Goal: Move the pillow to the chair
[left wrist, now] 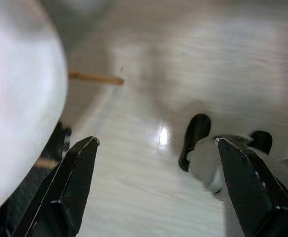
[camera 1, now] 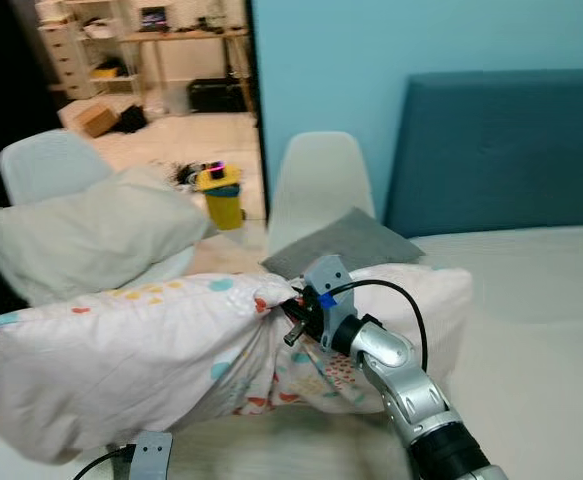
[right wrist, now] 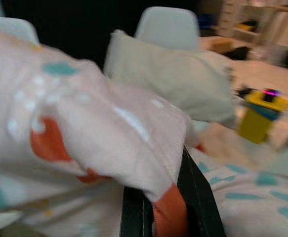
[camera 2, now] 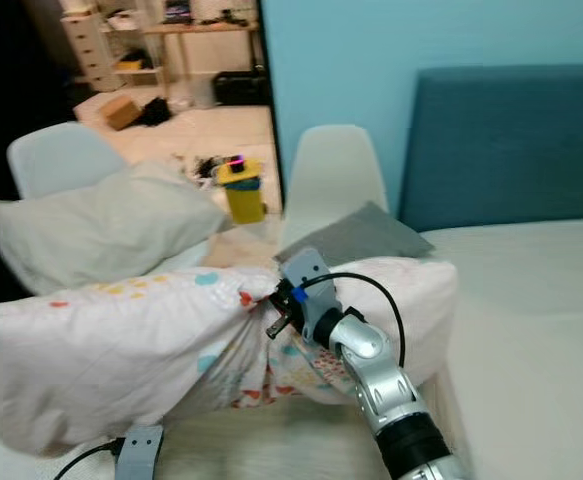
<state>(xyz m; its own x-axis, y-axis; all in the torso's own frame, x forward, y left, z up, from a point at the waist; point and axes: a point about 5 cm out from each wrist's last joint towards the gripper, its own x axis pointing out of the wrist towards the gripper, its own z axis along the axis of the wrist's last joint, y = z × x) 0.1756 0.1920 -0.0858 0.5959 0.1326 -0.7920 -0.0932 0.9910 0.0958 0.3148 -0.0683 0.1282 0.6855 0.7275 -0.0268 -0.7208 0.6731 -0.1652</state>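
A pale blue wall and a dark blue padded headboard (camera 1: 501,150) back a white bed (camera 1: 531,300) on the right, with two white moulded chairs further off on the left, the far-left chair (camera 1: 46,165) carrying a plain cream cushion (camera 1: 86,240) and the other chair (camera 1: 316,185) carrying a grey cushion (camera 1: 341,245). The pillow (camera 1: 121,350), soft white cloth dotted with orange and teal, is held up in the near left with its long axis running left to right, bunched near its middle where the right end effector (camera 1: 289,318) is closed on a fold of the fabric, so the pillow stretches both left and right from those fingers. The left end effector (left wrist: 156,192) hangs low under the pillow with its black fingers (left wrist: 74,182) spread apart over glossy pale wood floor (left wrist: 144,148).
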